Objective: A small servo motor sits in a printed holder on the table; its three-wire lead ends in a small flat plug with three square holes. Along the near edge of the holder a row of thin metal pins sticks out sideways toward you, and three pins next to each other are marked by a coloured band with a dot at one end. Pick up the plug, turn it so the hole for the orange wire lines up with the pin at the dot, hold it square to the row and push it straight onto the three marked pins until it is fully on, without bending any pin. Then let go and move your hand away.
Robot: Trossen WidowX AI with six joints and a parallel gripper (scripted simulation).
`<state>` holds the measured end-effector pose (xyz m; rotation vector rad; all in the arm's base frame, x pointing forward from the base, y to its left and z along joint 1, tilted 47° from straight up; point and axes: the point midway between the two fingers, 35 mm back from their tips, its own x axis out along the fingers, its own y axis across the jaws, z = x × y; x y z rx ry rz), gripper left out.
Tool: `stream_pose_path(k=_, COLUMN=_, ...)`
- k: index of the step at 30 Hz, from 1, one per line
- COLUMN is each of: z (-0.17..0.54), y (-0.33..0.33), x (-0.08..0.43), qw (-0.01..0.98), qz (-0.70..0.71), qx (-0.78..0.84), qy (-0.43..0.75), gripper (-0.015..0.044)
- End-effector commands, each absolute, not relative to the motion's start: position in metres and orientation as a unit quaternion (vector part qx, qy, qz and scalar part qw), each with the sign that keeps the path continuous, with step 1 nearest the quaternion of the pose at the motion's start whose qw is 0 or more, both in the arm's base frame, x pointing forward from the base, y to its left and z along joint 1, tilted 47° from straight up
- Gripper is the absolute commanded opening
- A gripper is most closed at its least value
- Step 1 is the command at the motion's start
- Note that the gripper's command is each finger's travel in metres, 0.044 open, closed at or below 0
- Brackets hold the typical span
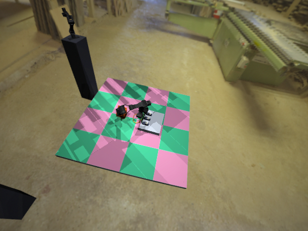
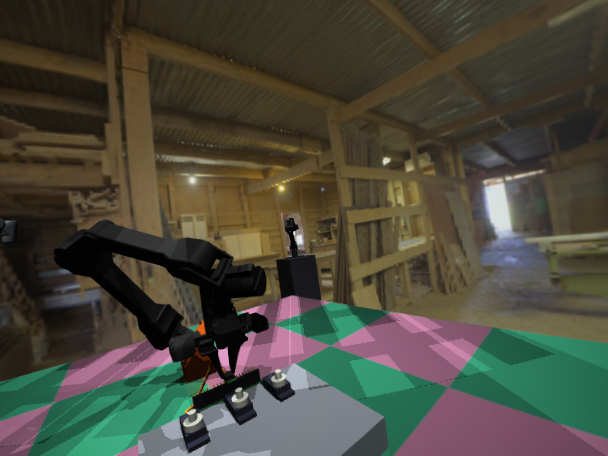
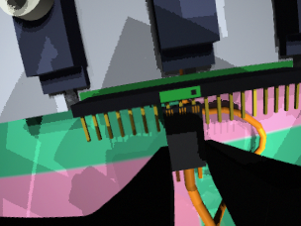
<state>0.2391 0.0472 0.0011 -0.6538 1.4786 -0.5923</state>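
The black plug point(image 3: 186, 149) is between the fingertips of my gripper point(image 3: 186, 151) point(image 2: 230, 375), which is shut on it. Its front end is at the pin row, just below the green band point(image 3: 173, 95) with a dark dot at its right end, and looks nearly square to the row. Whether the pins are inside the holes is hidden. Gold pins point(image 3: 120, 125) show to the left and right of the plug and look straight. The black pin header point(image 3: 124, 100) point(image 2: 215, 395) runs along the holder's edge. The orange lead point(image 3: 194, 193) leaves the plug's rear and loops right, under the pins.
The grey holder block point(image 1: 155, 122) point(image 2: 320, 417) carries three dark servos, one of them point(image 3: 185, 27) directly beyond the band. The orange loop of wire point(image 1: 133, 118) lies beside the header. An orange part point(image 1: 118, 114) is near the arm's base. A black pillar point(image 1: 81, 66) stands beyond the checkered table.
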Motion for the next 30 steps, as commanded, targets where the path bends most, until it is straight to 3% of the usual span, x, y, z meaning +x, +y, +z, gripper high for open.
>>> stream_pose_path(k=1, z=0.002, y=0.048, x=0.243, qw=0.653, qz=-0.261, qx=-0.291, qy=0.649, gripper=0.0)
stream_pose_path(k=5, z=0.002, y=0.048, x=0.246, qw=0.653, qz=-0.261, qx=-0.291, qy=0.649, gripper=0.0)
stream_pose_path(k=14, z=0.002, y=0.049, x=0.243, qw=0.653, qz=-0.26, qx=-0.291, qy=0.65, gripper=0.0236)
stream_pose_path(k=22, z=0.042, y=0.09, x=0.242, qw=0.652, qz=-0.26, qx=-0.29, qy=0.65, gripper=0.044)
stream_pose_path(k=30, z=0.042, y=0.09, x=0.242, qw=0.652, qz=-0.26, qx=-0.29, qy=0.65, gripper=0.044)
